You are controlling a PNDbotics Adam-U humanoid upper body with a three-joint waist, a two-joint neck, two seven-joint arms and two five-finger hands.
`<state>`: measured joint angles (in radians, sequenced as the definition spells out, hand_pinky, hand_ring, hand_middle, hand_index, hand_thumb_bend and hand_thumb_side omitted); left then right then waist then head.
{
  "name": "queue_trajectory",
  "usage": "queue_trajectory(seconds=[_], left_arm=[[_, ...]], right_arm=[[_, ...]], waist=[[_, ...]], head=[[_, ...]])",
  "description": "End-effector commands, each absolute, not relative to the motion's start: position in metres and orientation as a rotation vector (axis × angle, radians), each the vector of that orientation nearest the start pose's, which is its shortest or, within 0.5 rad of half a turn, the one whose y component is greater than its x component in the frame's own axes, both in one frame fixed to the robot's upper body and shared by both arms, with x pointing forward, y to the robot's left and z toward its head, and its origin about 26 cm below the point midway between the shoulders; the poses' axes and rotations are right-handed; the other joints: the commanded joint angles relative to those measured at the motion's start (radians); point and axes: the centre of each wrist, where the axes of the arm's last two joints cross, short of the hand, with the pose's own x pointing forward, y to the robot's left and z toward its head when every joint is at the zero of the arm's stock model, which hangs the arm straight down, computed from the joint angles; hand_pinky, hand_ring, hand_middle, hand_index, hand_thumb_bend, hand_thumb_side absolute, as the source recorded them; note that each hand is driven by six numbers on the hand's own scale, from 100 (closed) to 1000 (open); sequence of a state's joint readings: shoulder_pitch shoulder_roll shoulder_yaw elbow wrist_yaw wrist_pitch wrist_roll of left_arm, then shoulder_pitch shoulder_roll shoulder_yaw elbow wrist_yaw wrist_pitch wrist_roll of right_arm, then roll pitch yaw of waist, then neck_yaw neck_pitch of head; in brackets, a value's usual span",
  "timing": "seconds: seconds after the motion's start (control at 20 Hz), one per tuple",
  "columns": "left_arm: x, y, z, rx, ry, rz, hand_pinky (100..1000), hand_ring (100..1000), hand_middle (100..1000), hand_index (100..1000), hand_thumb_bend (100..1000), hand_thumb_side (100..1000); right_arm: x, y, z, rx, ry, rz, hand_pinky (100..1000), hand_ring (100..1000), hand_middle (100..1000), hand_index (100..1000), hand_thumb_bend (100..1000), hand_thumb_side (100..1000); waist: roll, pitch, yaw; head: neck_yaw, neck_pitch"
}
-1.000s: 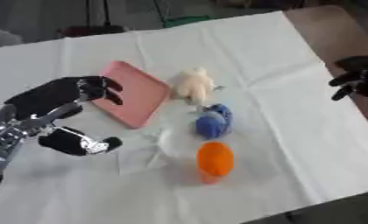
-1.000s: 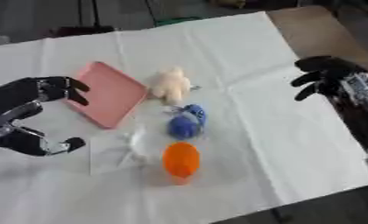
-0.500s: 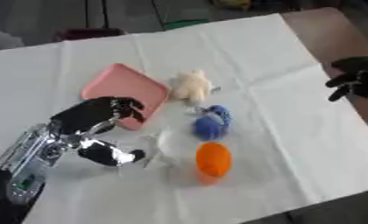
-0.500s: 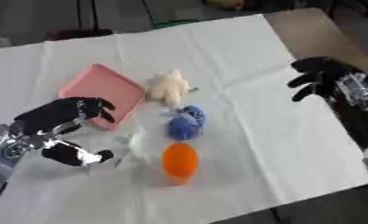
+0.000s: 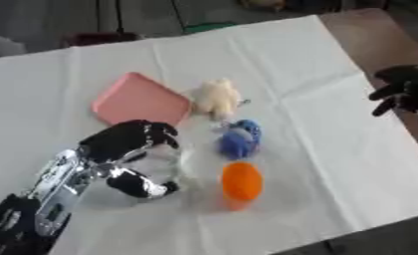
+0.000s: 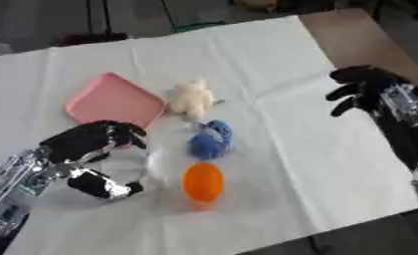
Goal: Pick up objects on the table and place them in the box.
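Looking down at the counter [image 5: 90, 69], draped in a white cloth, I see my left hand [image 5: 130, 159] low on the left side, fingers and thumb curved into an open C with nothing clasped between them. Something pale and see-through [image 5: 164, 164] lies on the cloth just inside that curve; I cannot make out what it is, nor whether the fingers touch it.

Just beyond the hand sits the pink square tray [image 5: 141, 102], flat on the cloth, its near corner close to my fingers. Beside the tray's right edge lies the cream plush toy [image 5: 216, 98]. Nearer to me, in a rough line, come the blue plush toy [image 5: 240, 140] and then the orange object [image 5: 242, 182], rounded and standing closest to the counter's near edge. The blue and orange pieces are near each other, and I cannot tell whether they touch.

My right hand [image 6: 362, 88] hangs at the far right, over the edge of the cloth where bare brown counter shows, fingers loosely spread and relaxed, gripping nothing, well apart from all the objects.
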<state>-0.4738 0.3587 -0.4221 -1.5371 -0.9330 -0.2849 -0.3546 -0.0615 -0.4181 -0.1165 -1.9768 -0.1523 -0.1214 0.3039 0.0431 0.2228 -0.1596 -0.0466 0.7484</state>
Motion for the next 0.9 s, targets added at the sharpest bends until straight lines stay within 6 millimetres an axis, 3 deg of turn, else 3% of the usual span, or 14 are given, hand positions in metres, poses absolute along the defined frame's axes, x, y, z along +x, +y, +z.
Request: queue_trajectory(seconds=[0.05, 0.9], left_arm=[[0.359, 0.182, 0.108, 0.632, -1.706, -1.876, 880, 793, 842, 830, 553, 552], [0.368, 0.176, 0.089, 0.722, -1.689, -1.871, 887, 798, 845, 828, 551, 538]], right_arm=[[0.268, -0.327, 0.161, -0.049, -2.112, 0.620, 538, 662, 760, 742, 100, 935], [0.268, -0.327, 0.160, -0.046, -2.113, 0.619, 538, 661, 760, 743, 100, 937]], waist=[[-0.006, -0.016, -0.001], [-0.015, -0.013, -0.004]], head=[[-0.003, 0.003], [-0.005, 0.004]])
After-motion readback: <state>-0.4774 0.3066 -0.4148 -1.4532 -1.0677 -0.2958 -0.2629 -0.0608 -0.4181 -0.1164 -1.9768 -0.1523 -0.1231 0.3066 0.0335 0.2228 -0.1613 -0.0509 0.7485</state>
